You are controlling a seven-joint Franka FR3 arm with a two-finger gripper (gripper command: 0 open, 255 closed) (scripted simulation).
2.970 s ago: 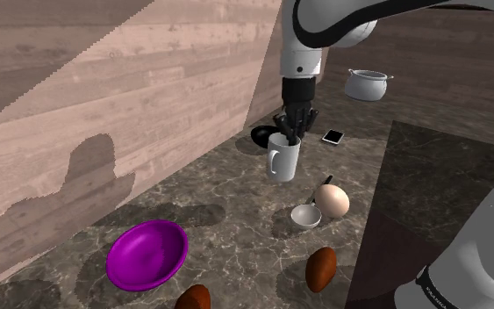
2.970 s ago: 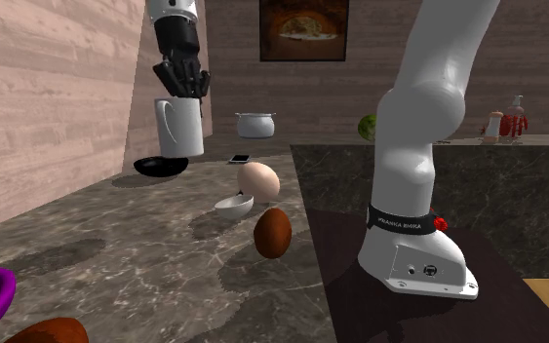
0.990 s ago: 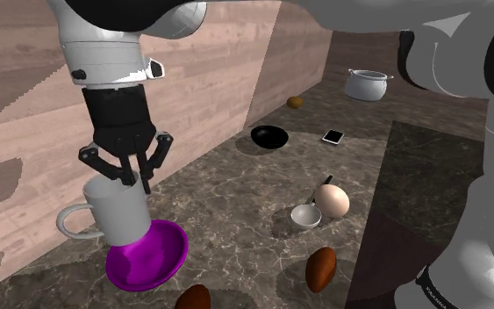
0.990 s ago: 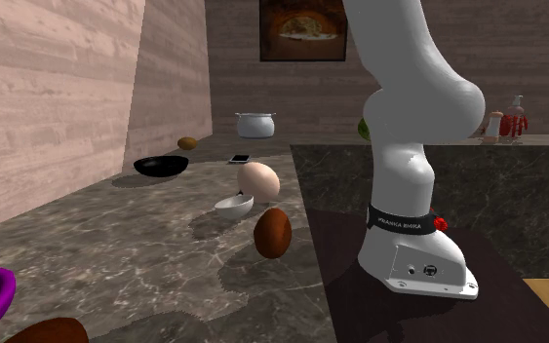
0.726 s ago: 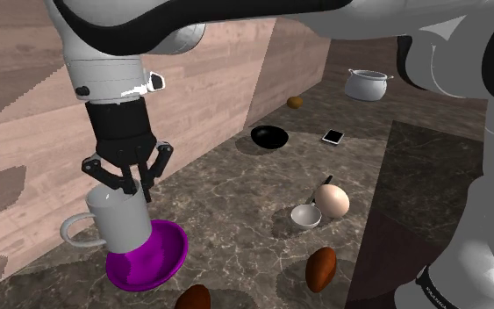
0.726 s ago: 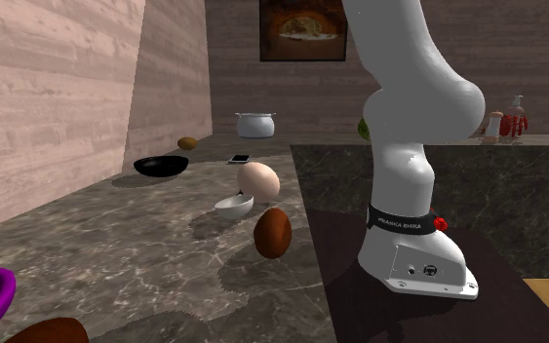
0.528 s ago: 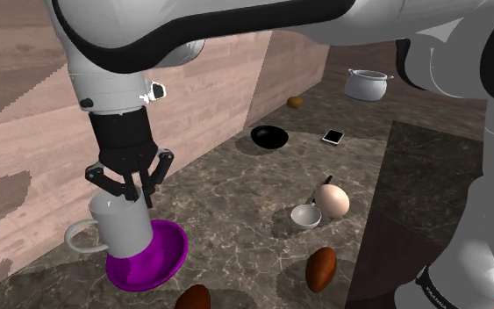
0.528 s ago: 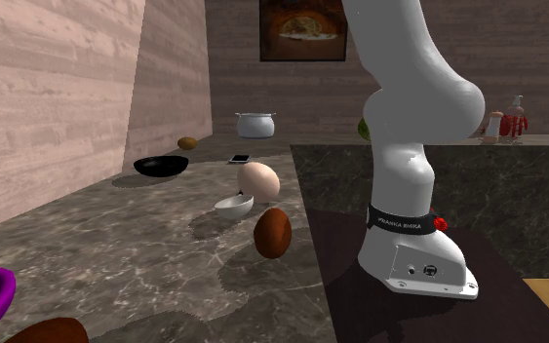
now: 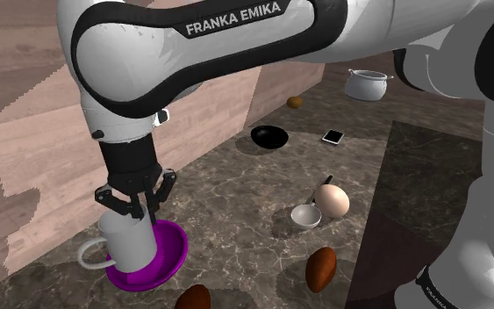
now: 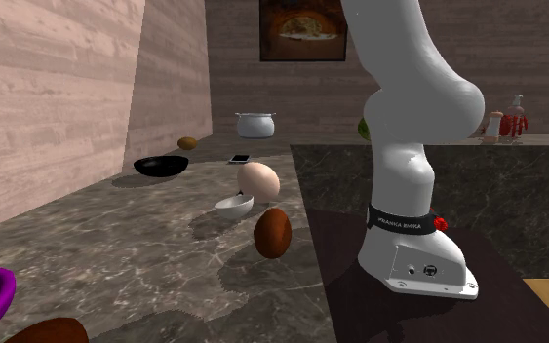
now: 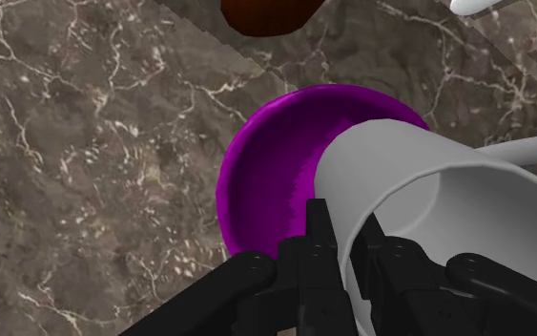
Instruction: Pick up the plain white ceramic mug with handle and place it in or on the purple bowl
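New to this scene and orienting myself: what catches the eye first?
A white mug, clamped at its rim by the black jaws, hangs low over the purple bowl at the shoulder view's lower left. Above it, the big white arm lettered FRANKA EMIKA spans the top.

The dark marble counter (image 9: 236, 189) bears a purple bowl (image 9: 173, 248), black bowl (image 9: 269, 137), phone (image 9: 333, 137), pot (image 9: 366, 84) and white bowl (image 9: 305, 217).

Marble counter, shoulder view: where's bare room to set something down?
Widest bare stretch of the dark marble counter: between the shallow black bowl and the glossy purple bowl, along the wood wall. Crowded around the small white bowl, beige egg and brown egg-shaped object.
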